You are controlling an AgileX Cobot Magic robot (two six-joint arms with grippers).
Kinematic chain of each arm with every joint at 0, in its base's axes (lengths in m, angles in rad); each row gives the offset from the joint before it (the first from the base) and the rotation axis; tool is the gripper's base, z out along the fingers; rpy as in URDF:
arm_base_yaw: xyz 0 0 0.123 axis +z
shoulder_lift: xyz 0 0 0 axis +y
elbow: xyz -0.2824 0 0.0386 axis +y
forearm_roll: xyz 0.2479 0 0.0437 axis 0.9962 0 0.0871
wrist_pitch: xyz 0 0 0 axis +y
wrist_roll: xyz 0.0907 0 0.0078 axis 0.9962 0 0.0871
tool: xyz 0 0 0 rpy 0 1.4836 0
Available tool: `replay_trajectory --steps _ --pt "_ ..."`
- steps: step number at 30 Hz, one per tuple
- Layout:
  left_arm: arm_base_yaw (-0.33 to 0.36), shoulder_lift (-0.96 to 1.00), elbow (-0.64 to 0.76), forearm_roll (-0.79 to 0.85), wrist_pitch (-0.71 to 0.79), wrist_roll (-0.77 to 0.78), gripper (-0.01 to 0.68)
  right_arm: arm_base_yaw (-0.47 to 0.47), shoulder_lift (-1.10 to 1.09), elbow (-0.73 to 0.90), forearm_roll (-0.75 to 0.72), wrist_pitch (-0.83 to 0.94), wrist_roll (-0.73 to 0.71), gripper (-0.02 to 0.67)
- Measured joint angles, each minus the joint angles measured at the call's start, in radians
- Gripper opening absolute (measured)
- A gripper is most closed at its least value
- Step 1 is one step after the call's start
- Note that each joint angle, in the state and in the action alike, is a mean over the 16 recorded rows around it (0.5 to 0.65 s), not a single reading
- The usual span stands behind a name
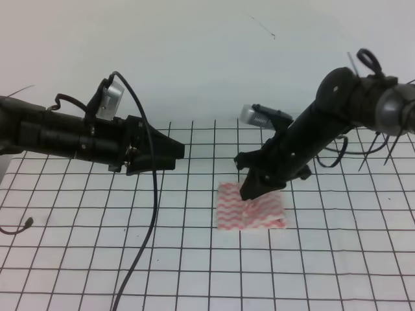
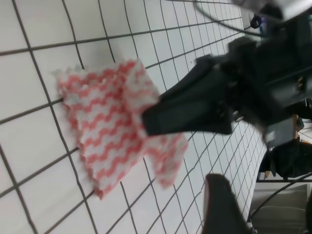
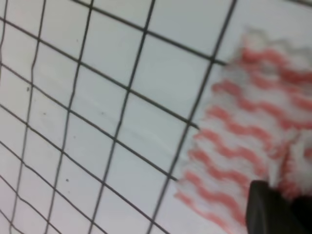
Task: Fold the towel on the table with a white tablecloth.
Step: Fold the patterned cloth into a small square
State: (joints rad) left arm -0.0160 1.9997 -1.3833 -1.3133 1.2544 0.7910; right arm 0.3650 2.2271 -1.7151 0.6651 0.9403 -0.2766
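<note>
In the exterior high view, the towel (image 1: 250, 207) lies on the table with a white tablecloth (image 1: 194, 272), a little to the right of the middle. It looks already folded, with a raised ridge running through its middle. The right gripper (image 1: 249, 192) comes down from the upper right, and its tip is on the upper edge of the towel. Its jaws seem closed together on the cloth, but from here I cannot be fully sure. The left gripper (image 1: 176, 152) hangs above the table on the left, well apart from the towel, and its jaws look close together with nothing between them. A black cable (image 1: 146, 220) hangs from the left arm and goes down to the lower edge of the picture.

In the left wrist view, the towel (image 2: 109, 124) is spread over several grid squares of the tablecloth (image 2: 29, 136). The right gripper (image 2: 146, 121) reaches in from the right, and its dark tip sits on the middle of the towel, where the cloth is bunched up. One dark finger (image 2: 222, 204) of the left gripper shows at the lower edge.

In the right wrist view, which is blurred, the towel (image 3: 243, 136) fills the right side on the tablecloth (image 3: 97, 122). A dark fingertip (image 3: 268, 209) of the right gripper presses on the lower corner, touching the cloth
</note>
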Motion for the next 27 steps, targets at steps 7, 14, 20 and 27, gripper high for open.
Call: replay_trajectory --steps 7,14,20,27 --pt "0.001 0.002 0.0 0.006 -0.017 0.0 0.343 0.031 0.032 0.0 0.046 -0.036 -0.021 0.01" --pt "0.001 0.005 -0.001 0.012 -0.039 0.0 0.342 0.046 0.049 0.0 0.069 -0.066 -0.038 0.01" --pt "0.001 0.005 -0.001 0.012 -0.039 0.0 0.342 0.047 0.059 0.0 0.083 -0.078 -0.048 0.036" --pt "0.001 0.005 -0.001 0.012 -0.039 0.0 0.342 0.051 0.064 0.0 0.101 -0.097 -0.068 0.115"
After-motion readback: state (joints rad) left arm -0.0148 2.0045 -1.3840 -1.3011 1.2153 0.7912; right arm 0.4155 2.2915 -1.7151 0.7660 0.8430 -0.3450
